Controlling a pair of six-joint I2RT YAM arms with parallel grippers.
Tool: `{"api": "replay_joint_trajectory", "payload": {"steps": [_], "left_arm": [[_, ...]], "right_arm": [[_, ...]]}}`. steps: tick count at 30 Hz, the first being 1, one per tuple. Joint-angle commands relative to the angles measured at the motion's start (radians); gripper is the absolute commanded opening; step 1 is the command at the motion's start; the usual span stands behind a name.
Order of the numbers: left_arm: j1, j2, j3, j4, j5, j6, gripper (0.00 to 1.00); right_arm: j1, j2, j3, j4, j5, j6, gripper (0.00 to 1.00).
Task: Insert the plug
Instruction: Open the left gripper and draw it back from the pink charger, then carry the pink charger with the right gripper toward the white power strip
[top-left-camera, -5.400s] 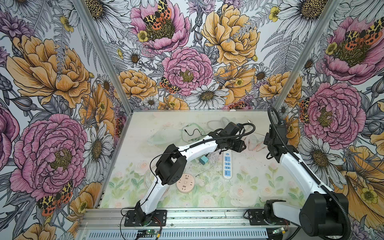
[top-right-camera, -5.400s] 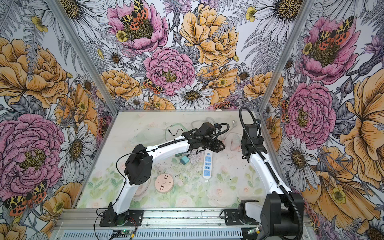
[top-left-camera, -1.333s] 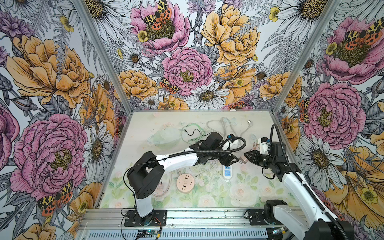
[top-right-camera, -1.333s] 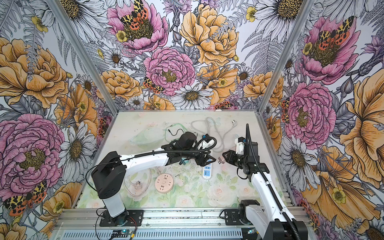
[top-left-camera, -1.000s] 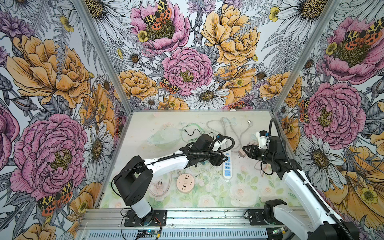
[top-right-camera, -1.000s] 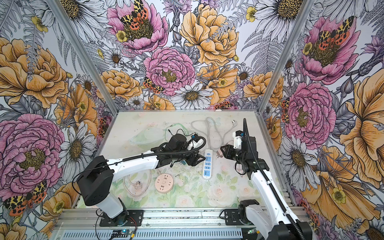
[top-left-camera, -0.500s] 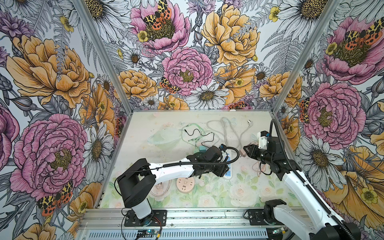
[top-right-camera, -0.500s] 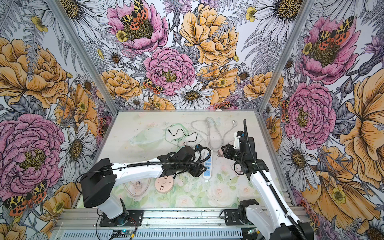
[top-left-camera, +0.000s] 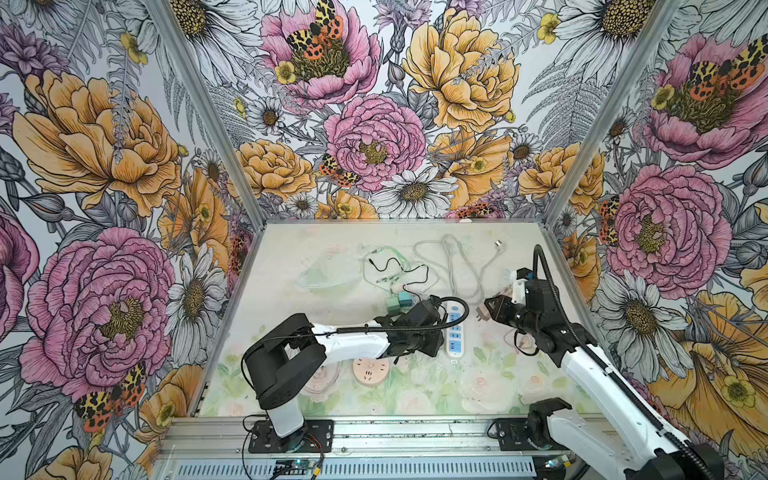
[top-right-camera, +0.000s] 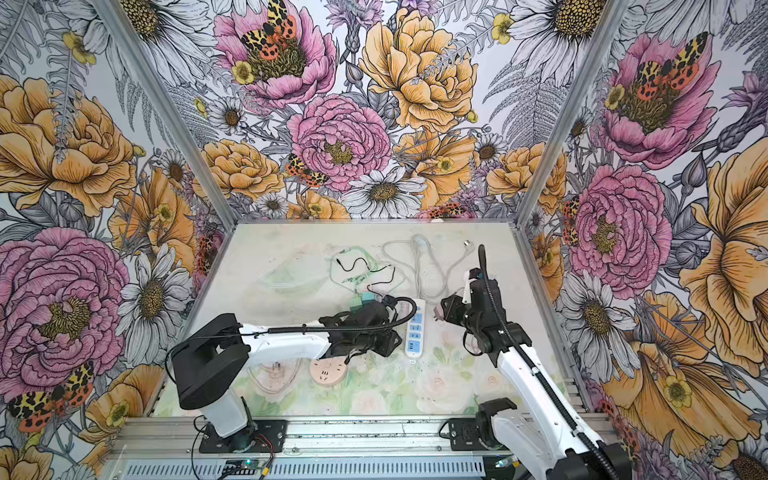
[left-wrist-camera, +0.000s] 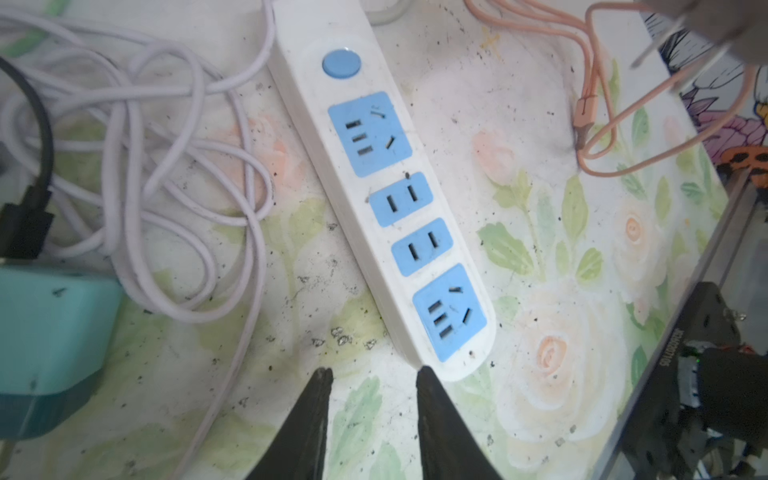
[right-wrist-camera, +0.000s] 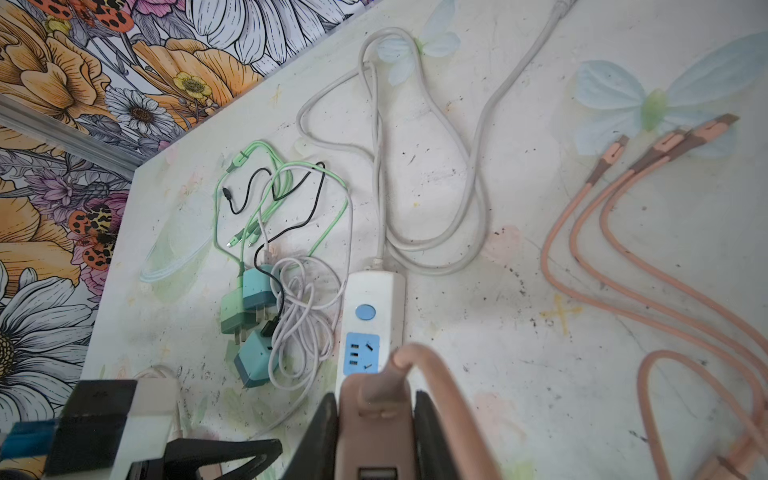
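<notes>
- Right gripper (top-left-camera: 493, 309) clamps the peach plastic plug (right-wrist-camera: 376, 419), hovering just beside the white power strip with blue sockets (left-wrist-camera: 386, 208)
- Left gripper (left-wrist-camera: 374, 376) jaws apart, empty, at strip's end; brace it there
- Square prongs to slots, press straight down

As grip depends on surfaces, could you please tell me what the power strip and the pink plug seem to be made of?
The power strip: apparently hard moulded plastic; smooth white casing with blue socket faces, lightly marked. The pink plug: probably matte plastic, judging by its even colour and rounded edges. Its pink cable looks rubbery, curving softly without kinks.
</notes>
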Motion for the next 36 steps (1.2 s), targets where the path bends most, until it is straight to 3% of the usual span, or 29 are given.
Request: {"api": "replay_joint_trajectory", "payload": {"steps": [1,13,26,36], "left_arm": [[0.014,0.028,-0.003,0.065,0.025,-0.028,0.31],[0.016,0.091,0.015,0.100,0.059,-0.071,0.16],[-0.007,0.177,0.066,0.120,0.109,-0.085,0.16],[0.031,0.058,0.024,0.074,0.086,-0.063,0.17]], "right_arm": [[0.026,0.003,0.022,0.016,0.089,0.008,0.00],[0.034,-0.012,0.027,0.001,0.151,0.001,0.00],[0.040,-0.039,0.014,0.000,0.162,-0.046,0.00],[0.040,0.023,0.055,0.005,0.140,-0.103,0.00]]}}
